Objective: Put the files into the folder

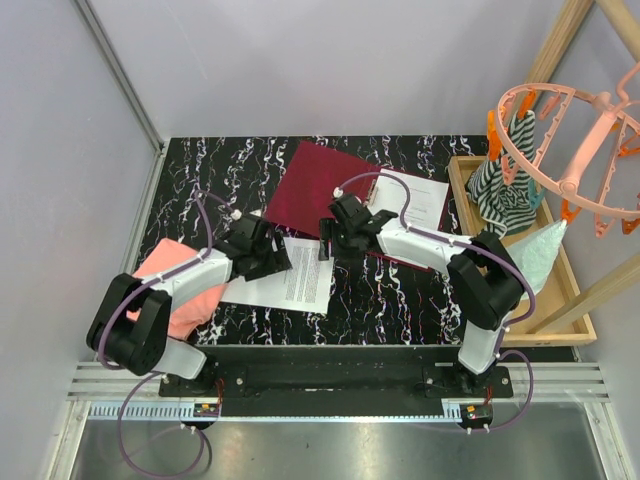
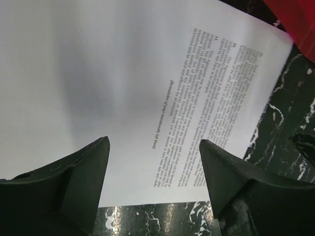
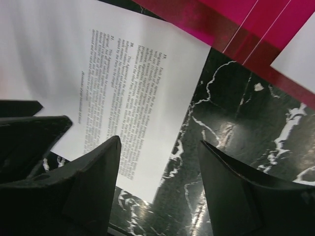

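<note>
One white printed sheet of the files (image 1: pixel 300 272) lies flat on the black marbled table, just in front of the dark red folder (image 1: pixel 320 180). A second sheet (image 1: pixel 420 200) rests on the folder's right side. My left gripper (image 1: pixel 272 262) hovers open over the near sheet's left part; in the left wrist view its jaws (image 2: pixel 153 142) straddle the paper (image 2: pixel 123 73) close to its edge, holding nothing. My right gripper (image 1: pixel 326 243) is open over the sheet's right edge (image 3: pixel 147 73); bare table shows between its jaws (image 3: pixel 159 141). The folder (image 3: pixel 236 19) fills the top of that view.
A pink folded cloth (image 1: pixel 175 275) lies under my left arm. At the right stands a wooden tray (image 1: pixel 560 300) with a mint cloth (image 1: pixel 535 255) hanging over it. A peach hanger rack (image 1: pixel 570 150) with a striped cloth (image 1: pixel 505 190) overhangs it. Grey walls close the left and back.
</note>
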